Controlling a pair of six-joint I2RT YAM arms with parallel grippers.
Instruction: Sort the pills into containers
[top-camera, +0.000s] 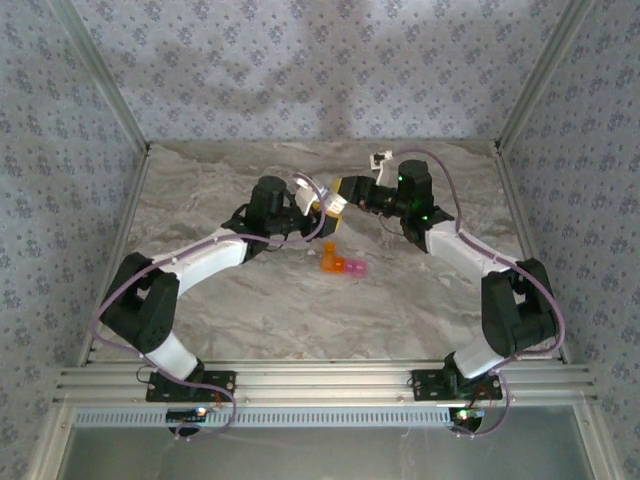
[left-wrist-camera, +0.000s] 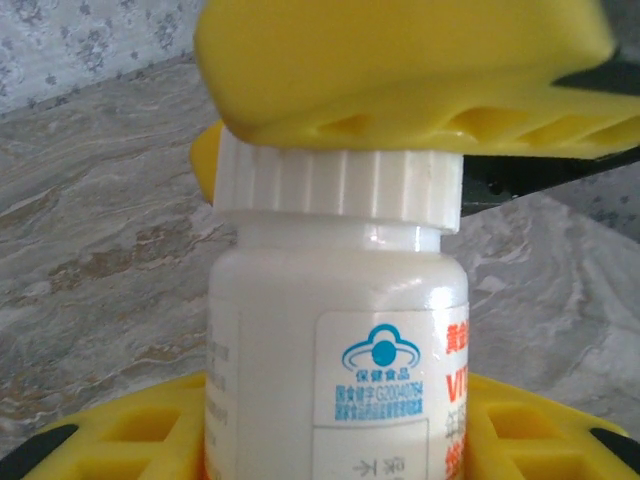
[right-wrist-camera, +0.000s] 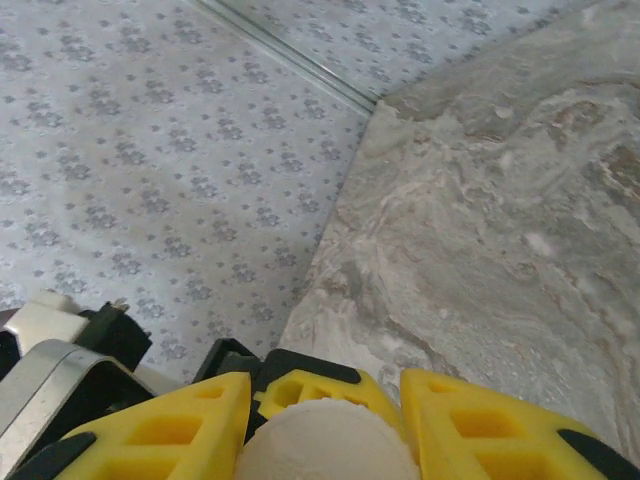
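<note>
On the left, the left gripper (top-camera: 313, 205) pinches the lower body of the white bottle (left-wrist-camera: 330, 340). Its yellow fingers (left-wrist-camera: 130, 435) sit on both sides of the label. In the middle, the bottle is lifted above the table (top-camera: 250, 310), between the two wrists. On the right, the right gripper (right-wrist-camera: 325, 430) has its jaws pressed onto the ribbed white cap (left-wrist-camera: 335, 190), one yellow finger at each side.

The step in hand seems to be the opening of the bottle, so that the pills can come out. To do it well, the left gripper should hold the body firm and not let it turn. The right gripper should turn the cap around the axis of the bottle without pulling sideways. The plastic looks smooth and glossy, so a slip is possible. The bottle should also stay with its mouth upward when the cap comes free, or pills could spill on the table.

The containers (top-camera: 342, 264) lie on the table, near the bottle but closer to the arm bases and apart from both grippers.

By count there are two arms, two grippers, one bottle, one cap and one strip of containers. The strip shows at least three compartments, orange to pink, but the exact number cannot be told.
</note>
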